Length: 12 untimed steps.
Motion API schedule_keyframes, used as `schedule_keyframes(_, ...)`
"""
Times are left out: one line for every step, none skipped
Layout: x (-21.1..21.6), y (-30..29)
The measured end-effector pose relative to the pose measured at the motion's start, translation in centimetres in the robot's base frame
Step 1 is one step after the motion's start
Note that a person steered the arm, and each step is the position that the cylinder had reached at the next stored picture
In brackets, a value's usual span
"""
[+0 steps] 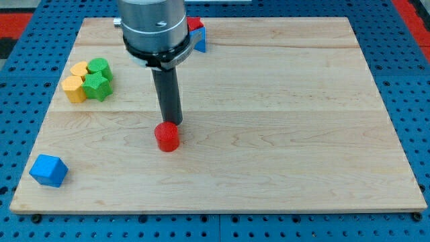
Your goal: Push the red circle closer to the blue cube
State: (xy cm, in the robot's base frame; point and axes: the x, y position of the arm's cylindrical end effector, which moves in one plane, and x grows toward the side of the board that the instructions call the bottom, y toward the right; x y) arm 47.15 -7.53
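Observation:
The red circle point(167, 137), a short red cylinder, stands on the wooden board point(282, 121) a little left of centre. My tip point(170, 124) is at the circle's upper edge, touching or nearly touching it from the view's top. The blue cube point(49, 170) sits near the board's bottom-left corner, far to the left of and below the circle.
A cluster of two yellow blocks point(75, 83) and two green blocks point(99, 78) lies at the upper left. A red block point(195, 25) and a blue block point(201, 42) sit at the top edge, partly hidden behind the arm's body point(153, 27).

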Motion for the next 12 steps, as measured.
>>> schedule_keyframes(0.1, 2.1)
schedule_keyframes(1.6, 2.2)
schedule_keyframes(2.7, -0.5)
schedule_keyframes(4.2, -3.0)
schedule_keyframes(4.7, -2.0)
schedule_keyframes(6.3, -2.7)
schedule_keyframes(7.2, -5.9)
schedule_keyframes(7.3, -8.9)
schedule_keyframes(7.7, -9.0)
schedule_keyframes(8.7, -8.9)
schedule_keyframes(9.4, -9.0)
schedule_keyframes(9.2, -8.9)
